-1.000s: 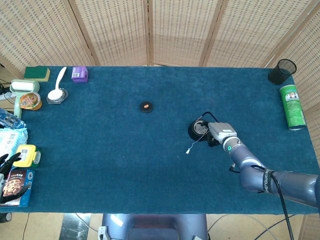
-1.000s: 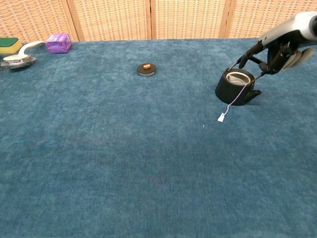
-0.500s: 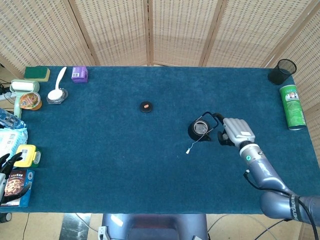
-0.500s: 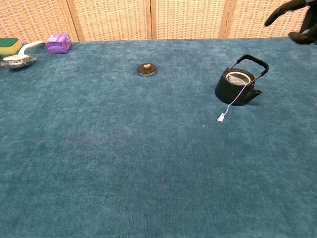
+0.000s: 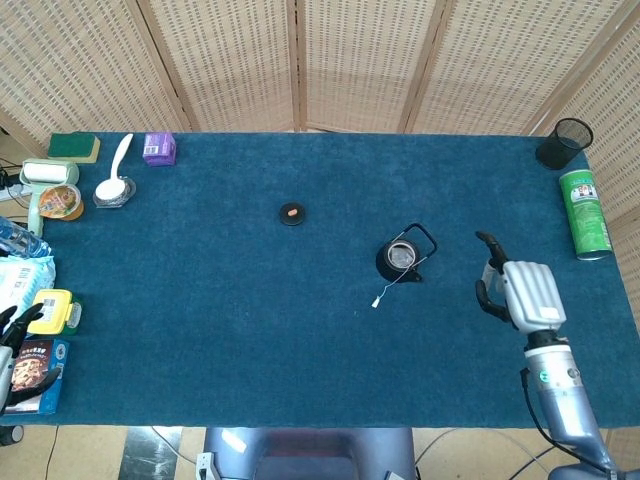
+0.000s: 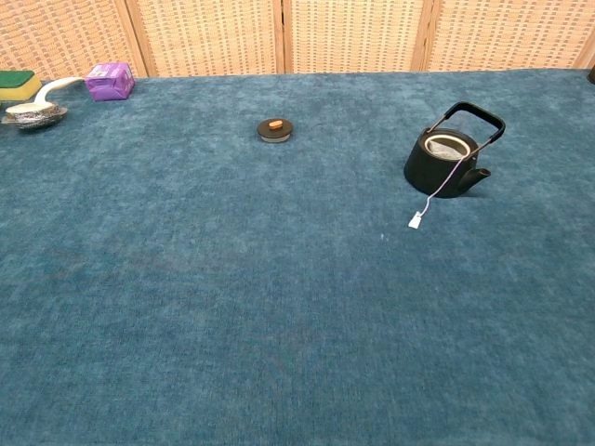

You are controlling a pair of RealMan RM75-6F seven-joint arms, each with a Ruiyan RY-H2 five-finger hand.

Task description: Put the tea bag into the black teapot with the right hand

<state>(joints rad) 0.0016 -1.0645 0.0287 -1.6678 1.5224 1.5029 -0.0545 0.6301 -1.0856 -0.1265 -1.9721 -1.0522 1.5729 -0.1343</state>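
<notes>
Blue felt covers the tabletop (image 5: 200,300). The left hand (image 5: 12,335) sits at the 9 o'clock edge; its fingers are spread open. The black teapot (image 6: 443,160) stands upright, lid off, handle raised, spout toward 4 o'clock in the chest view. The tea bag string (image 6: 437,190) trails from the opening toward 7 o'clock, ending in a white tag (image 6: 416,221). The right hand (image 5: 525,293) hangs well apart at 3 o'clock, fingers (image 5: 487,290) released, empty.

Right robot hand (image 5: 522,293): pale grey back, black fingers (green light on wrist).
</notes>
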